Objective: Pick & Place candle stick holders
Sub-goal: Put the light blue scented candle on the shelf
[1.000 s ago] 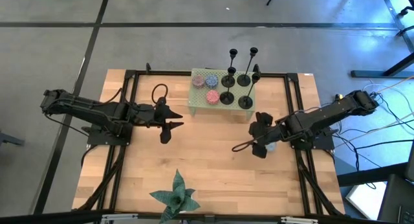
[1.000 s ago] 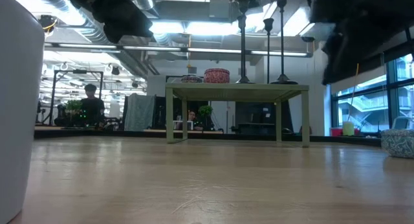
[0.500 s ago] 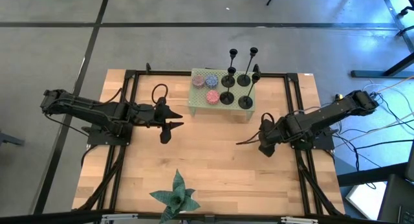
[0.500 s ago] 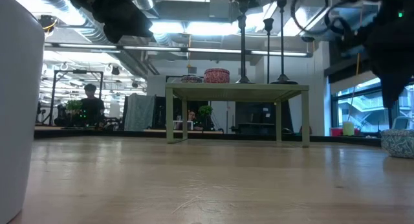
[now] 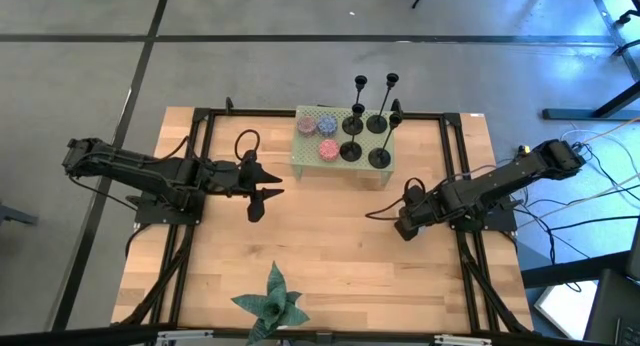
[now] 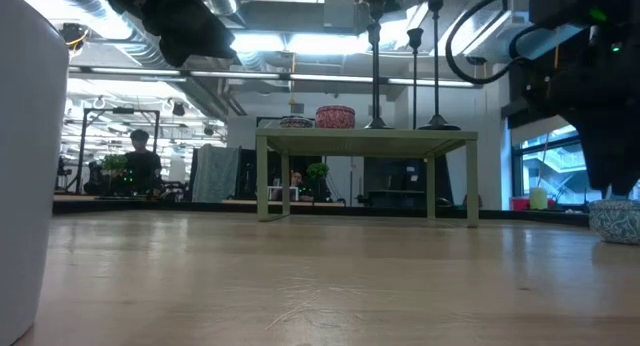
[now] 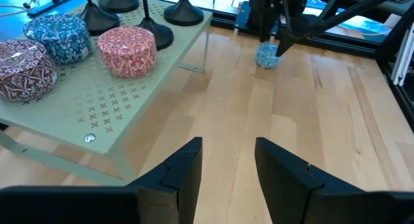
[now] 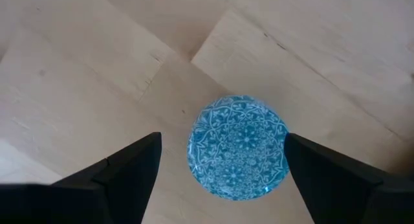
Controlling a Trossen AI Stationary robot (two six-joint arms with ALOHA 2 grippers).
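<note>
The right hand [image 8: 223,169] points straight down at the table [image 5: 330,256] with its two dark fingers [image 8: 126,162] spread wide, one on either side of a small round blue patterned tin [image 8: 237,146]. The tin sits flat on the wood between them, and neither finger touches it. In the left wrist view the same blue tin [image 7: 266,55] shows on the planks directly under the right arm, which stands over it on the right side of the table.

The candle stick holders [image 5: 365,126] are all up on the little pale green stand [image 5: 310,154] near the far edge of the table, clustered on its right end. They stand upright on their disc bases, and all rise to about the same height. From table height their thin stems [image 6: 415,71] rise from the stand's top. On the stand's left end sit three more round tins: a red one [image 7: 126,50], a blue one [image 7: 59,36] and a dark red-and-white one [image 7: 22,68].

The left hand [image 7: 223,162] hangs above the wood to the left of the stand, fingers partly apart and holding nothing. A green star-shaped plant [image 5: 272,304] sits at the near edge of the table, well apart from both arms. A person [image 6: 140,161] is visible far back in the room.
</note>
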